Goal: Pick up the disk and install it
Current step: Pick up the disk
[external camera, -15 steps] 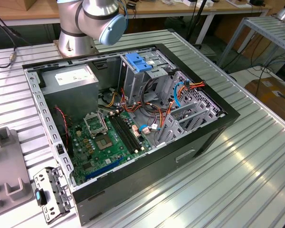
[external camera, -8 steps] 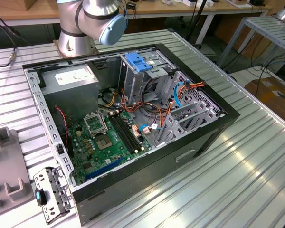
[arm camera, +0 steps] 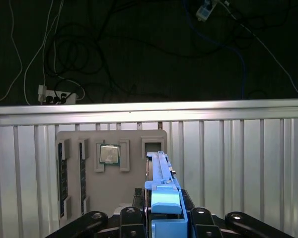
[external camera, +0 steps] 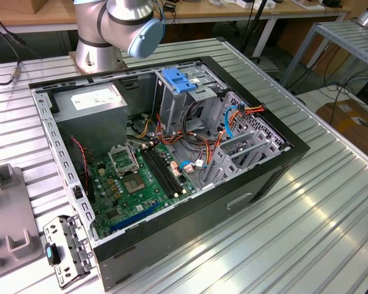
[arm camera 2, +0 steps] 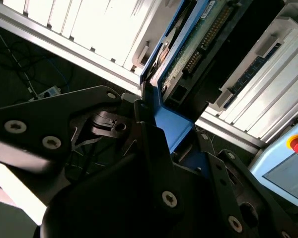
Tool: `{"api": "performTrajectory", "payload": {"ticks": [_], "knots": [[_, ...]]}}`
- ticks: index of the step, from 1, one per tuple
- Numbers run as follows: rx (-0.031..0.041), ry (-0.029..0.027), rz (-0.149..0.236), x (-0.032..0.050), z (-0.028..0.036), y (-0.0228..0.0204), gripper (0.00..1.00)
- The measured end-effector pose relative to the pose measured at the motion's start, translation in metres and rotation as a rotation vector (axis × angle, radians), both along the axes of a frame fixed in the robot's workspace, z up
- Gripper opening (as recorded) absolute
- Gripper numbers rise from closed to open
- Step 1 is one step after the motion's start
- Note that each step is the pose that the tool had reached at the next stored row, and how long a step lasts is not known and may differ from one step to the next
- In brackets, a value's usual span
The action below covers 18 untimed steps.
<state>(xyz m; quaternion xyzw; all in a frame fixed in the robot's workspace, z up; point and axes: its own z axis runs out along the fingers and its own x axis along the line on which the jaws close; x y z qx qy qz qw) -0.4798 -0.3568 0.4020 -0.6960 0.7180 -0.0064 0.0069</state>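
Observation:
In the first wrist view the disk (arm camera: 161,174) stands on edge, its blue side rail facing the camera, above a grey parts tray (arm camera: 139,186). My gripper (arm camera: 164,220) is shut on it, with black fingers (arm camera: 131,218) on either side of the rail. The second wrist view shows the disk (arm camera 2: 188,54) from below, with its green circuit board and blue rail held in the gripper (arm camera 2: 171,130). In the exterior view the open computer case (external camera: 172,153) lies on the table, and a drive cage with a blue handle (external camera: 178,79) stands inside it.
The grey parts tray holds a processor chip (arm camera: 109,153) and memory sticks (arm camera: 62,173). Inside the case are a grey power-supply box (external camera: 95,101), a green motherboard (external camera: 141,177) and loose cables (external camera: 233,116). The arm's base (external camera: 104,37) stands behind the case. A metal bracket (external camera: 64,248) lies at the case's near corner.

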Motion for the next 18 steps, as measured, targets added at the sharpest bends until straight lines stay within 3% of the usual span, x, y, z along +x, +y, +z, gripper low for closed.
{"api": "performTrajectory", "payload": {"ticks": [18], "knots": [[0.0019,0.0020,0.000,0.0000,0.0169,0.0000,0.37]]}}
